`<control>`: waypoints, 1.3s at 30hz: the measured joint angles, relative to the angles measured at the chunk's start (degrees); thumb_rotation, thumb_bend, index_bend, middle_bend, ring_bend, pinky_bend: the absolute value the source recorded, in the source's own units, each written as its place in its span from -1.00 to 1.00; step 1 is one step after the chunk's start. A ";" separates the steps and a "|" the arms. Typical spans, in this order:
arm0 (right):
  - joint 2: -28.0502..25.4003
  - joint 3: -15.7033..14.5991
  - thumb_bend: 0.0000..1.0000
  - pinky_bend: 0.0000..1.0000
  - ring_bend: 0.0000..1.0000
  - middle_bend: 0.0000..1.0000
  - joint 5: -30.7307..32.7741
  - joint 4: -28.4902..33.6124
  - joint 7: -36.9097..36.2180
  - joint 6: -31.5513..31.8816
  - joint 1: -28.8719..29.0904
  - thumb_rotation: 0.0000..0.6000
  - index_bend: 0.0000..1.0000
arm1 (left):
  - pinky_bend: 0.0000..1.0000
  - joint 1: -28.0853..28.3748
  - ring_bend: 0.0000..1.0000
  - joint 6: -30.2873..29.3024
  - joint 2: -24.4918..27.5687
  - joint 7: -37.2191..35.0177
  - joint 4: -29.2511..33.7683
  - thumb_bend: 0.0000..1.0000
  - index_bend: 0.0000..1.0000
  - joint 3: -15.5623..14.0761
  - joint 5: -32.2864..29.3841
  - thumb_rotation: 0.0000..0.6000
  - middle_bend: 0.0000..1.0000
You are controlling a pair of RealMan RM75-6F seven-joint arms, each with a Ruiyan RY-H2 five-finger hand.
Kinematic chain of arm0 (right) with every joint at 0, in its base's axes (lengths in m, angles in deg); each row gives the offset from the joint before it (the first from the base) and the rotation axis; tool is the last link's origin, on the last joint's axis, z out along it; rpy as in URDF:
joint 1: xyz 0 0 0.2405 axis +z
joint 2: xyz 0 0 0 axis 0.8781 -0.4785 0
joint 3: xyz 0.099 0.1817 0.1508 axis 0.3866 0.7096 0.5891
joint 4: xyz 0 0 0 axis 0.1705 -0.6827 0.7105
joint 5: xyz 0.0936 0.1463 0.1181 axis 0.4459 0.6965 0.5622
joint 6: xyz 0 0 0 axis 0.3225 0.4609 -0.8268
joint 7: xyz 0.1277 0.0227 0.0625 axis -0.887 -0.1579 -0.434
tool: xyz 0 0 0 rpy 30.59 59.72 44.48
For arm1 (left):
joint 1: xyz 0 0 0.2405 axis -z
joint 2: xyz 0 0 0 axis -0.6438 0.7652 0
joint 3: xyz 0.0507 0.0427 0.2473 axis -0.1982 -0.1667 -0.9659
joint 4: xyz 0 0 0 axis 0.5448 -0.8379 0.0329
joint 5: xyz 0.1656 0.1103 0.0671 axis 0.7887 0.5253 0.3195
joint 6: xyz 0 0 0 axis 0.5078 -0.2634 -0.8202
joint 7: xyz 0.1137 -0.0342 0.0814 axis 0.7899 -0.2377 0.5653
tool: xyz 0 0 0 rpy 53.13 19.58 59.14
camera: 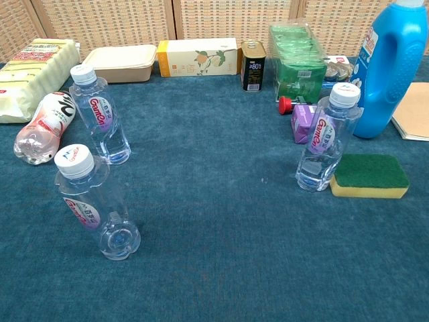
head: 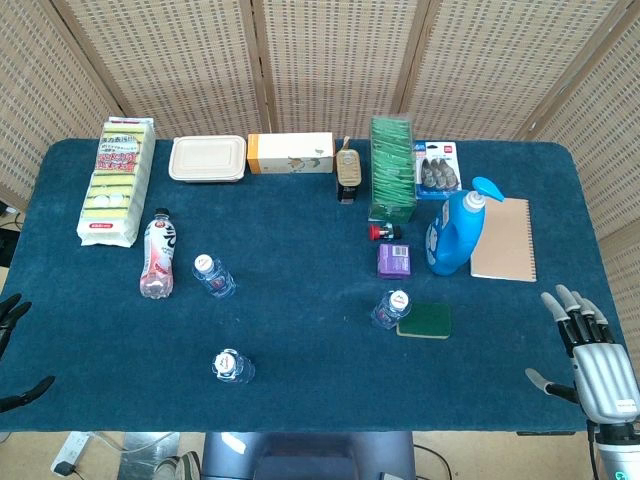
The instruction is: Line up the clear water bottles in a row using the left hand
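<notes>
- While three clear water bottles stand upright on the blue table point(head: 300, 330), neither hand touches any of them.
- Left hand point(head: 12, 350): only dark fingertips show at the table's left edge, spread apart, holding nothing.
- Right hand point(head: 590, 355): fingers apart and empty, at the near right corner.
- Near-left bottle point(camera: 94, 201) and far-left bottle point(camera: 100, 115) are well apart from each other.
- Right bottle point(camera: 326, 137) stands just beside the green sponge point(camera: 370, 176).
- A pink-labelled bottle point(camera: 43, 127) lies on its side by the far-left bottle.
</notes>
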 measured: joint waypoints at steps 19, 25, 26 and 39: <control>-0.58 -0.26 -0.95 -1.00 -1.00 -1.00 -0.69 0.27 -1.74 -0.14 0.08 1.00 -1.00 | -0.90 2.61 -1.00 2.42 -0.85 -1.60 -1.59 -0.67 -1.00 -1.57 5.53 1.00 -1.00; -0.89 -0.45 -0.95 -1.00 -1.00 -1.00 -0.74 0.30 -2.68 -0.39 0.12 1.00 -1.00 | -0.90 7.36 -1.00 7.02 -2.56 -8.00 -4.82 -0.69 -1.00 -3.05 10.12 1.00 -1.00; -0.96 -0.44 -0.95 -1.00 -1.00 -1.00 -0.68 0.31 -2.96 -0.39 0.12 1.00 -1.00 | -0.90 8.13 -1.00 7.71 -3.02 -9.13 -5.49 -0.70 -1.00 -3.21 10.55 1.00 -1.00; -1.60 -0.51 -0.95 -1.00 -1.00 -1.00 -0.44 -0.03 -5.56 -1.10 0.44 1.00 -1.00 | -0.90 18.97 -1.00 13.00 -15.34 -32.57 -15.61 -0.72 -1.00 -5.48 16.26 1.00 -1.00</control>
